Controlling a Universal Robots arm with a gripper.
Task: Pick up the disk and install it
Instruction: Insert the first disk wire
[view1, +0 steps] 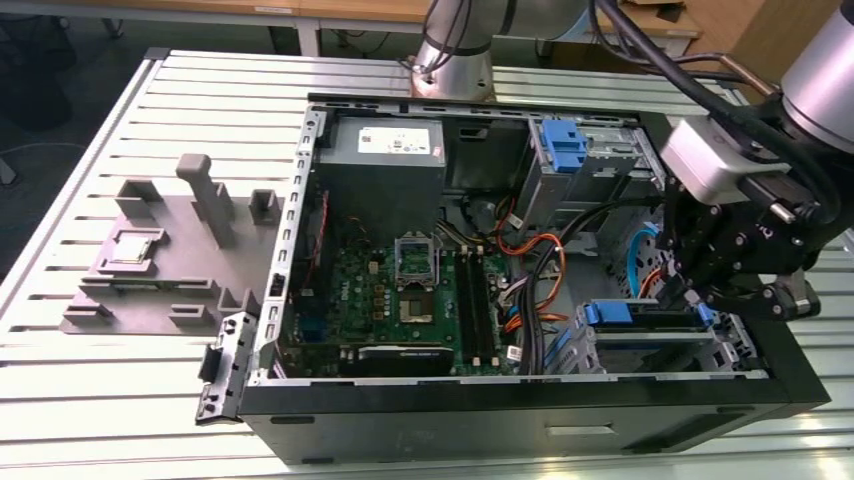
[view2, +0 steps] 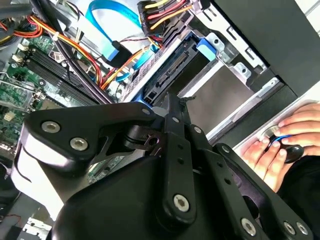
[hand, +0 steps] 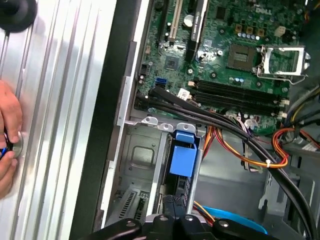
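Observation:
The disk (view2: 170, 75) sits on edge in the lower drive bay (view1: 667, 345) of the open computer case (view1: 534, 415), at the exterior view's right. Its connector end faces outward, with a blue rail along its side and a blue latch (view2: 207, 44) at the bay's mouth. My black gripper (view1: 697, 292) hangs just above that bay. In the second wrist view the gripper (view2: 172, 102) is shut, its fingertips together right at the disk's connector edge; I cannot tell whether they touch. In the first wrist view the gripper (hand: 175, 222) is close to the same blue latch (hand: 182, 157).
Orange, yellow and black cables (view1: 534, 260) run beside the bay, over the green motherboard (view1: 414, 290). A grey box with a white sticker (view1: 387, 160) and an upright blue latch (view1: 567, 145) stand at the case's back. A grey fixture (view1: 160, 260) lies outside. A person's hand (view2: 280, 145) rests by the case.

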